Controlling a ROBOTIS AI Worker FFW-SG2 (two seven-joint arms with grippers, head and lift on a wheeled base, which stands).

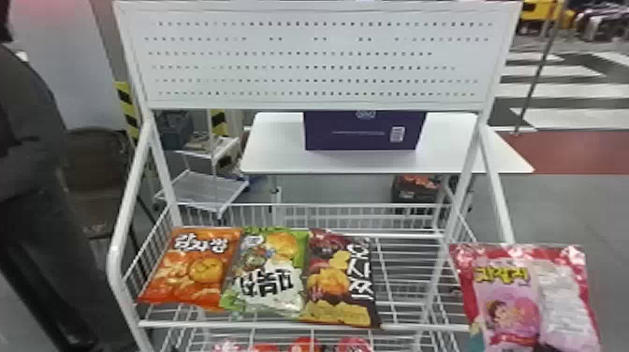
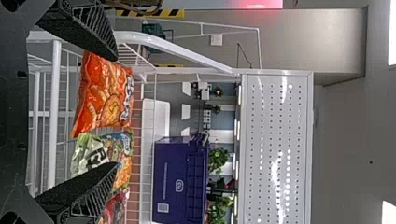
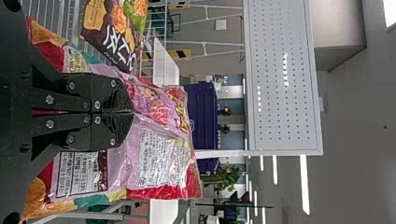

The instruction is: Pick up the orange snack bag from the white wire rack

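Observation:
The orange snack bag (image 1: 194,271) lies at the left end of the white wire rack (image 1: 309,325), beside a green bag. In the left wrist view, the orange bag (image 2: 100,95) shows between the two spread fingers of my left gripper (image 2: 116,112), farther off and not held. My right gripper (image 3: 132,112) is shut on a pink snack bag (image 3: 161,109), its fingers pressed together on the wrapper. That pink bag (image 1: 510,299) is held at the right side of the rack in the head view.
Right of the orange bag lie a green bag (image 1: 269,276) and a dark brown bag (image 1: 341,281). Slanted posts and a perforated panel (image 1: 318,61) rise above the shelf. Behind stands a table (image 1: 276,150) with a purple box (image 1: 365,133). More bags (image 1: 304,347) lie on a lower shelf.

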